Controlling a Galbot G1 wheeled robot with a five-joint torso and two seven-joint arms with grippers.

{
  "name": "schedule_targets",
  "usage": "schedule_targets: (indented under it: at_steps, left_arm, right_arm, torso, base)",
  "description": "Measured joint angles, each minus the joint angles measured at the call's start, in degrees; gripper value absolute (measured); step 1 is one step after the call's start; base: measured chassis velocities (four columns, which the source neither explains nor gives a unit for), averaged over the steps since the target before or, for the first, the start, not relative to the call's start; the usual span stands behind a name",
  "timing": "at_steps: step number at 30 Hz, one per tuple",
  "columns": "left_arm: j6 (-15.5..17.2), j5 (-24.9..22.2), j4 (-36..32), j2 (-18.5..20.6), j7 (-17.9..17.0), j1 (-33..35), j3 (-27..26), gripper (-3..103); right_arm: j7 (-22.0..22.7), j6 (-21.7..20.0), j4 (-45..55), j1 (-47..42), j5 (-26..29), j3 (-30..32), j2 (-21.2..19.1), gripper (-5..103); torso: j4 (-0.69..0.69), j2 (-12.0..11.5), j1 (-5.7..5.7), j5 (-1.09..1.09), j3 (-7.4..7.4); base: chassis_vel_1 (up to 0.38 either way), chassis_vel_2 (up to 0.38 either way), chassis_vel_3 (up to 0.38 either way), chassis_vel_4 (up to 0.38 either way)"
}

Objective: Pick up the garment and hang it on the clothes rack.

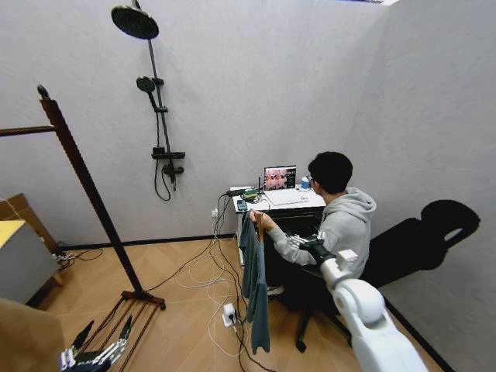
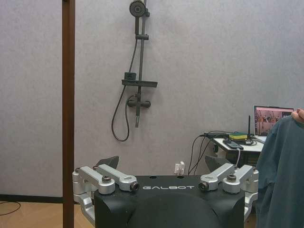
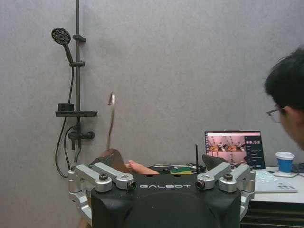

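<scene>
The pick-up is in hand: a person's hand (image 1: 258, 218) holds the garment (image 1: 253, 283) by its hanger, hanging beside the desk (image 1: 280, 203). The right gripper (image 3: 161, 167) reaches toward the hanger, jaws spread — next it must close on it. The left gripper (image 1: 97, 355) waits low, open, near the clothes rack (image 1: 85, 182) base.

The top (image 1: 253, 279) hanging in front of me is a plain dark teal, with no pattern, on a light brown wooden hanger (image 1: 260, 223). The rack (image 1: 91, 198) is a dark reddish brown. My left jaws (image 1: 99, 347) have black tips and silver links. My right arm (image 1: 370, 318) is white, and its wrist housing is black with silver links. The shower stand (image 1: 155, 101) is black against a pale grey wall (image 1: 271, 85). The floor (image 1: 182, 310) is a warm tan wood tone, and the desk (image 1: 279, 203) is white.
</scene>
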Motion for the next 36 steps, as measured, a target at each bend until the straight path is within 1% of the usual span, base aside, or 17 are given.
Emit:
schedule_targets:
  at_steps: [1, 5, 7, 12, 14, 16, 17, 19, 20, 24, 25, 27, 28, 29, 31, 33, 36]
  left_arm:
    - [0.0, 0.0, 0.0, 0.0, 0.0, 0.0, 0.0, 100]
    - [0.0, 0.0, 0.0, 0.0, 0.0, 0.0, 0.0, 100]
    - [0.0, 0.0, 0.0, 0.0, 0.0, 0.0, 0.0, 100]
    - [0.0, 0.0, 0.0, 0.0, 0.0, 0.0, 0.0, 100]
    - [0.0, 0.0, 0.0, 0.0, 0.0, 0.0, 0.0, 100]
    - [0.0, 0.0, 0.0, 0.0, 0.0, 0.0, 0.0, 100]
    - [0.0, 0.0, 0.0, 0.0, 0.0, 0.0, 0.0, 100]
    - [0.0, 0.0, 0.0, 0.0, 0.0, 0.0, 0.0, 100]
    - [0.0, 0.0, 0.0, 0.0, 0.0, 0.0, 0.0, 100]
    - [0.0, 0.0, 0.0, 0.0, 0.0, 0.0, 0.0, 100]
    - [0.0, 0.0, 0.0, 0.0, 0.0, 0.0, 0.0, 100]
    - [0.0, 0.0, 0.0, 0.0, 0.0, 0.0, 0.0, 100]
    - [0.0, 0.0, 0.0, 0.0, 0.0, 0.0, 0.0, 100]
    - [0.0, 0.0, 0.0, 0.0, 0.0, 0.0, 0.0, 100]
    - [0.0, 0.0, 0.0, 0.0, 0.0, 0.0, 0.0, 100]
    - [0.0, 0.0, 0.0, 0.0, 0.0, 0.0, 0.0, 100]
    - [0.0, 0.0, 0.0, 0.0, 0.0, 0.0, 0.0, 100]
  right_arm:
    - [1.5, 0.0, -1.4, 2.1, 0.4, -3.0, 1.0, 100]
    - [3.5, -0.5, -2.9, 4.5, 0.6, -6.6, 2.4, 100]
    - [9.3, -2.1, -6.0, 8.1, 0.6, -10.7, 4.9, 100]
    - [11.6, -3.4, -8.0, 10.3, 0.3, -11.4, 5.4, 103]
    - [11.5, -3.4, -8.5, 10.6, 0.5, -11.4, 5.3, 99]
    - [10.6, -3.4, -9.3, 10.7, 1.2, -11.2, 5.1, 90]
    - [10.6, -3.4, -9.3, 10.7, 1.2, -11.2, 5.1, 90]
    - [9.6, -3.4, -9.3, 10.5, 1.4, -11.2, 5.0, 80]
    - [9.6, -3.4, -9.3, 10.5, 1.4, -11.2, 5.0, 80]
    - [8.4, -3.0, -9.4, 9.9, 2.0, -11.2, 4.9, 57]
    - [8.4, -3.0, -9.4, 9.9, 2.0, -11.2, 4.9, 57]
    - [7.7, -2.7, -9.4, 9.8, 2.0, -11.1, 4.3, 47]
    - [7.7, -2.7, -9.4, 9.8, 2.0, -11.1, 4.3, 47]
    - [7.4, -2.6, -9.2, 9.8, 2.0, -11.0, 3.9, 41]
    - [7.2, -2.6, -9.1, 9.7, 2.0, -11.0, 3.7, 41]
    - [6.5, -2.5, -8.6, 9.3, 2.0, -10.7, 3.1, 25]
    - [6.2, -2.4, -8.5, 8.6, 1.9, -10.2, 3.1, 14]
  torso:
    - [0.00, 0.0, 0.00, 0.00, 0.00]
    - [0.00, 0.0, -0.03, -0.01, -0.01]
    - [0.00, 0.0, -0.04, 0.00, -0.01]
    - [-0.01, 0.0, -0.03, 0.00, -0.01]
    - [-0.01, 0.0, -0.03, 0.00, -0.01]
    - [-0.02, 0.0, -0.04, 0.01, -0.01]
    - [-0.02, 0.0, -0.04, 0.01, -0.01]
    - [-0.02, 0.0, -0.04, 0.01, -0.01]
    - [-0.02, 0.0, -0.04, 0.01, -0.01]
    - [-0.02, 0.0, -0.04, 0.01, -0.01]
    - [-0.02, 0.0, -0.04, 0.01, -0.01]
    - [-0.01, 0.0, -0.04, 0.01, -0.01]
    - [-0.01, 0.0, -0.04, 0.01, -0.01]
    - [-0.02, 0.0, -0.04, 0.01, -0.02]
    - [-0.02, 0.0, -0.04, 0.01, -0.02]
    - [-0.01, 0.0, -0.04, 0.01, -0.02]
    - [-0.02, 0.0, -0.04, 0.01, -0.02]
  base:
    - [0.000, 0.000, 0.000, 0.000]
    - [0.000, 0.000, 0.000, 0.000]
    - [0.000, 0.000, 0.000, 0.000]
    - [0.000, 0.000, 0.000, 0.000]
    - [0.000, 0.000, 0.000, 0.000]
    - [0.000, 0.000, 0.000, 0.000]
    - [0.000, 0.000, 0.000, 0.000]
    - [0.000, 0.000, 0.000, 0.000]
    - [0.000, 0.000, 0.000, 0.000]
    - [0.000, 0.000, 0.000, 0.000]
    - [0.000, 0.000, 0.000, 0.000]
    - [0.000, 0.000, 0.000, 0.000]
    - [0.000, 0.000, 0.000, 0.000]
    - [0.000, 0.000, 0.000, 0.000]
    - [0.000, 0.000, 0.000, 0.000]
    - [0.000, 0.000, 0.000, 0.000]
    - [0.000, 0.000, 0.000, 0.000]
